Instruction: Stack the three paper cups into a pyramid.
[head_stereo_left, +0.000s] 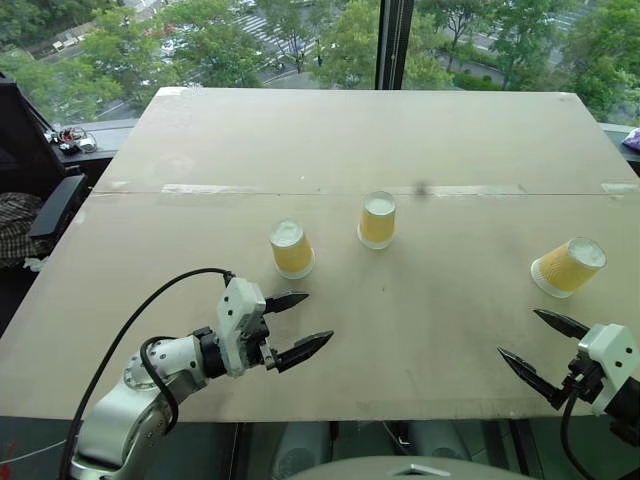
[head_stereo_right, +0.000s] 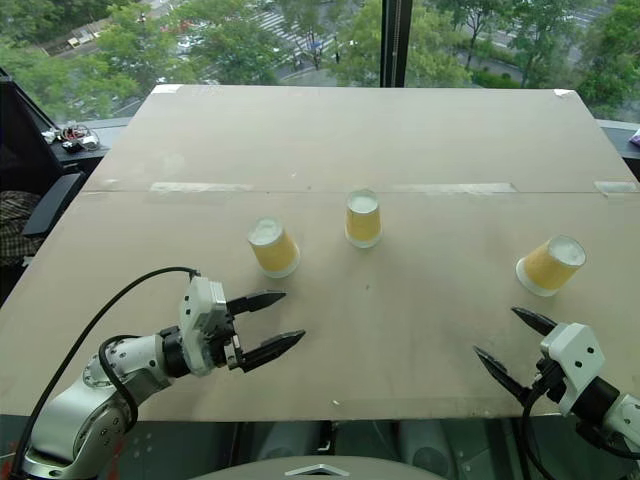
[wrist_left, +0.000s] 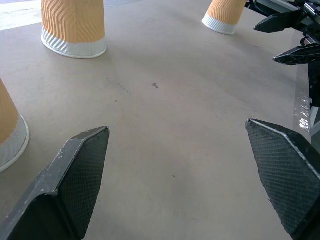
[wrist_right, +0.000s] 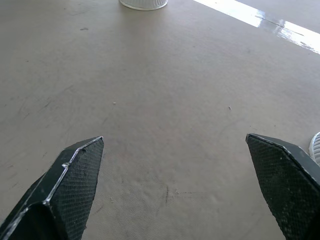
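Three cups (head_stereo_left: 292, 249) (head_stereo_left: 377, 220) (head_stereo_left: 568, 266) stand apart, upside down, on the surface (head_stereo_left: 400, 330); the left gripper (head_stereo_left: 300, 326) and right gripper (head_stereo_left: 530, 348) hover with fingers wide apart, holding nothing.

3 small yellow-orange paper cups are seen on the table (head_stereo_left: 420, 330), all upside down, none stacked, each apart from the others. Left cup (head_stereo_left: 291, 248): white base up, rim on the surface, near the table's middle, toward the left. Middle cup (head_stereo_left: 377, 219): same pose, just right of the left one and slightly farther back, no contact. Right cup (head_stereo_left: 568, 266): set well apart toward the right edge, appears tilted, base facing up-right.
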